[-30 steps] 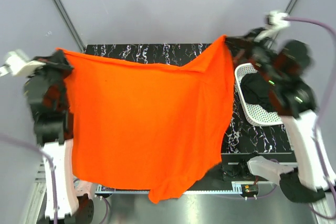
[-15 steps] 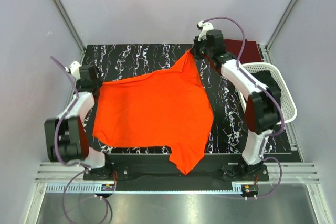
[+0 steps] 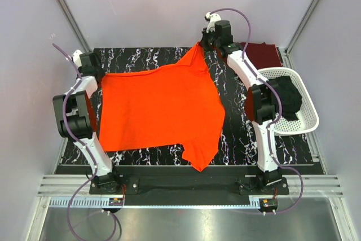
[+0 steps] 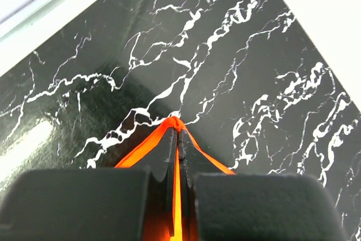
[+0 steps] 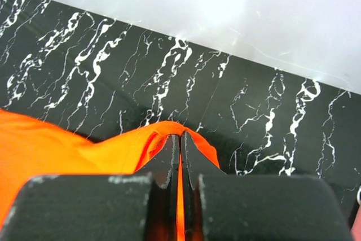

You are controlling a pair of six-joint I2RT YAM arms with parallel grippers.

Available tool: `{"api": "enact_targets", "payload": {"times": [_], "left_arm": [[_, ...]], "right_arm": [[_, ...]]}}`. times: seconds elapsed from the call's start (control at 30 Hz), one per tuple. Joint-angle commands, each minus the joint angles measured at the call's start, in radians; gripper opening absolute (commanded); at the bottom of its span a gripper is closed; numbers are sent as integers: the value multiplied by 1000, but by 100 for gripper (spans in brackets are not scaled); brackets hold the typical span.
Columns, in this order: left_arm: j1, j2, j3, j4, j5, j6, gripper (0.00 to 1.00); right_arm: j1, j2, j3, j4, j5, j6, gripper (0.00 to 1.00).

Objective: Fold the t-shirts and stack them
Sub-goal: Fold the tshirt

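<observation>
As I am judging it, the task is only beginning: only the maroon shirt is looking folded and no stack is standing anywhere. The worktop [image 3: 242, 139] is carrying the orange shirt [image 3: 158, 105], which is spread out, with its far edge held up off the table, to the left of the basket [image 3: 309, 118], well apart from it. The maroon shirt [image 3: 265, 55] is lying just behind the basket; it is looking folded. The black shirt [image 3: 287, 97] is sitting crumpled inside the basket.

The orange shirt is looking nearly as wide as it is deep, so its long axis is not showing clearly. Its far edge is being held stretched and is running slantwise: the end nearer the basket is held farther back than the other end. A pointed flap, probably a sleeve, is pointing away from that edge, toward the arm bases. The neck is not showing, so I cannot say which end is the top.

The left end effector [image 4: 178, 136] is pinching the far corner away from the basket. The right end effector [image 5: 180, 139] is pinching the far corner nearer the basket. Both are clamping only thin orange cloth.
</observation>
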Motion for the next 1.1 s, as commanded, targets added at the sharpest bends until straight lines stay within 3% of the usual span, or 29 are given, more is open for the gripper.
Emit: {"api": "enact_targets", "payload": {"times": [0.0, 0.3, 0.6, 0.9, 1.07], "left_arm": [[8, 8, 56, 14, 41, 36, 0], [26, -16, 67, -201, 101, 90, 0], [43, -76, 53, -328, 161, 122, 0], [65, -61, 101, -451, 187, 130, 0], [74, -90, 27, -464, 210, 124, 0]], "right_arm": [[-5, -15, 79, -86, -35, -5, 0], [-2, -222, -152, -213, -68, 167, 0], [23, -327, -254, -414, -62, 320, 0], [33, -427, -396, -454, -33, 365, 0], [32, -509, -501, -428, -13, 372, 0]]}}
